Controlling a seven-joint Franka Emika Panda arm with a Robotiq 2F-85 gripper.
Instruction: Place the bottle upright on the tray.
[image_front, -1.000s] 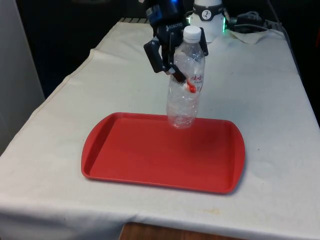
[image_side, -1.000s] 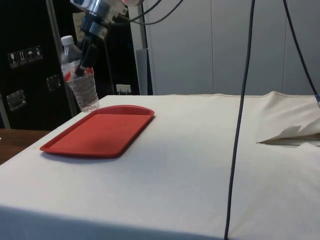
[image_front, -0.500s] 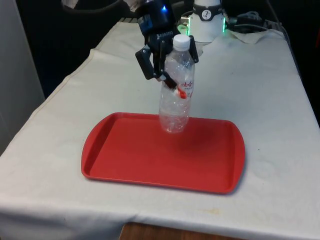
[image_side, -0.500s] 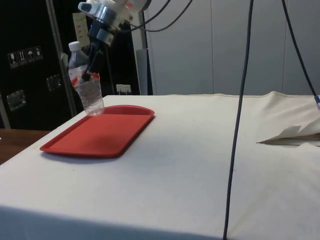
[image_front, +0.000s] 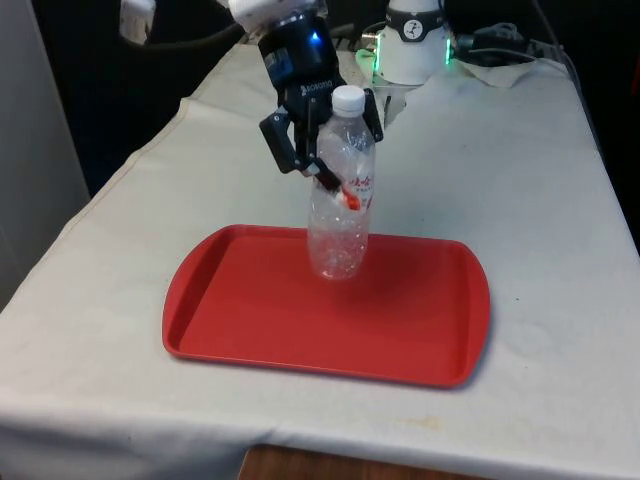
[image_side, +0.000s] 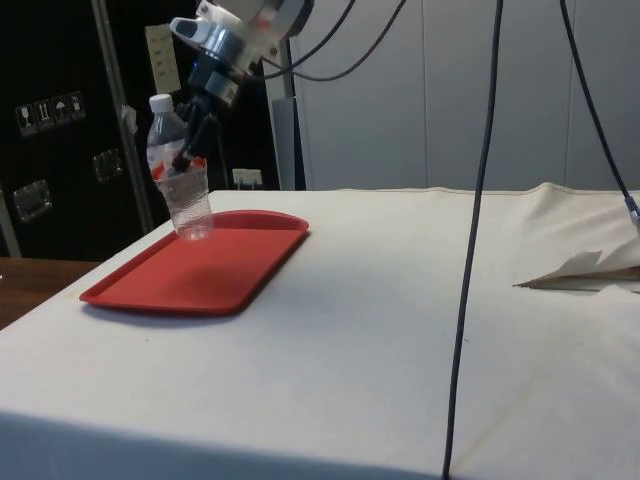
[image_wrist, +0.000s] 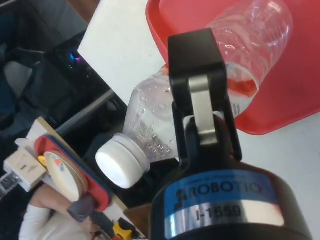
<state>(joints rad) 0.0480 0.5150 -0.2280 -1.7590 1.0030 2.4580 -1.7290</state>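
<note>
A clear plastic bottle (image_front: 340, 200) with a white cap and a red-printed label hangs nearly upright, slightly tilted, over the far part of the red tray (image_front: 250, 330). My black gripper (image_front: 325, 140) is shut on the bottle's upper body. In the side view the bottle (image_side: 182, 185) has its base just above the tray (image_side: 215, 265) near its far end, held by the gripper (image_side: 200, 130). The wrist view has one finger (image_wrist: 202, 107) across the bottle (image_wrist: 240, 50), with the tray (image_wrist: 295, 90) behind it.
The white cloth (image_front: 520, 190) spreads around the tray. A white device with green lights (image_front: 412, 40) stands at the table's far end. Black cables (image_side: 480, 200) hang through the side view. In the wrist view a person's sleeve (image_wrist: 37, 222) shows off the table's edge.
The gripper has carried the bottle towards the front view's left and lower, from just inside the tray's far rim to a little further in over the tray. Its hold is unchanged.
</note>
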